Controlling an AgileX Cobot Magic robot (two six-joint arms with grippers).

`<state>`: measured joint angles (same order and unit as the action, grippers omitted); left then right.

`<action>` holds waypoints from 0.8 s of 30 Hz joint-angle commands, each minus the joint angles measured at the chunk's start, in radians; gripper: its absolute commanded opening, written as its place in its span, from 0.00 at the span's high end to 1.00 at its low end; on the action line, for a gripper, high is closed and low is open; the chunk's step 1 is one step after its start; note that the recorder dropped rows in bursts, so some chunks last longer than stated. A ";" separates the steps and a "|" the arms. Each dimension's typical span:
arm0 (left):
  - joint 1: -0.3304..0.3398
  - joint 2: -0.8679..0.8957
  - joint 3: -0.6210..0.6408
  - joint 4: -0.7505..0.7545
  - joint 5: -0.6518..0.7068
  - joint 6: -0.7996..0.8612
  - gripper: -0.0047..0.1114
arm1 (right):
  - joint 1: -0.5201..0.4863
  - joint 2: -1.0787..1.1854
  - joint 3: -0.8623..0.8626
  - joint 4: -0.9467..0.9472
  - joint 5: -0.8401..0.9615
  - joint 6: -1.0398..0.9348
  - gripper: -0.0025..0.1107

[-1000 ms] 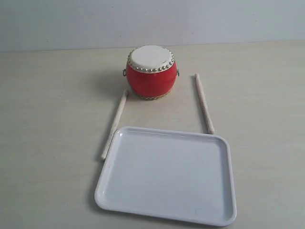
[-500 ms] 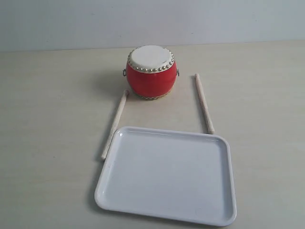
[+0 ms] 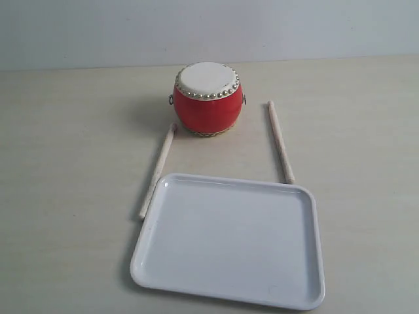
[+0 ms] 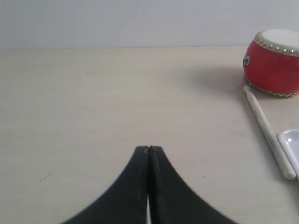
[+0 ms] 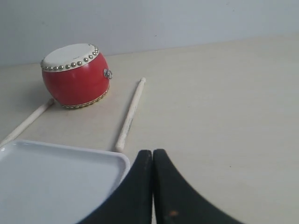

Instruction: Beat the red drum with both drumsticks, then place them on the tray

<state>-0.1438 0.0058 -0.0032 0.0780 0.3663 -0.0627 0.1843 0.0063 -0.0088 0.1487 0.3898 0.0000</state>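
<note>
The red drum [image 3: 208,98] stands upright at the back middle of the table, cream skin up. One drumstick [image 3: 158,170] lies on the table left of it, the other drumstick [image 3: 280,140] on its right. The white tray [image 3: 229,239] lies empty in front, its far rim close to both sticks' near ends. Neither arm shows in the exterior view. My left gripper [image 4: 148,148] is shut and empty, well away from the left drumstick [image 4: 268,133] and drum [image 4: 273,63]. My right gripper [image 5: 152,151] is shut and empty, beside the tray's corner [image 5: 119,161], short of the right drumstick [image 5: 130,114].
A pale wooden tabletop [image 3: 65,163] stretches around the objects, bare to the left and right. A plain light wall [image 3: 209,26] runs along the back edge of the table.
</note>
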 commanded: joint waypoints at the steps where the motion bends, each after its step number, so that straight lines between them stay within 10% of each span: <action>1: 0.004 -0.006 0.003 0.040 -0.032 0.032 0.96 | 0.003 -0.006 0.004 -0.013 -0.049 0.000 0.98; 24: 0.004 -0.006 0.003 0.090 -0.210 0.041 0.96 | 0.003 -0.006 0.001 0.357 -0.485 0.093 0.98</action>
<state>-0.1438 0.0058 -0.0032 0.1641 0.2106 -0.0265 0.1843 0.0063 -0.0088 0.5036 -0.0592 0.0340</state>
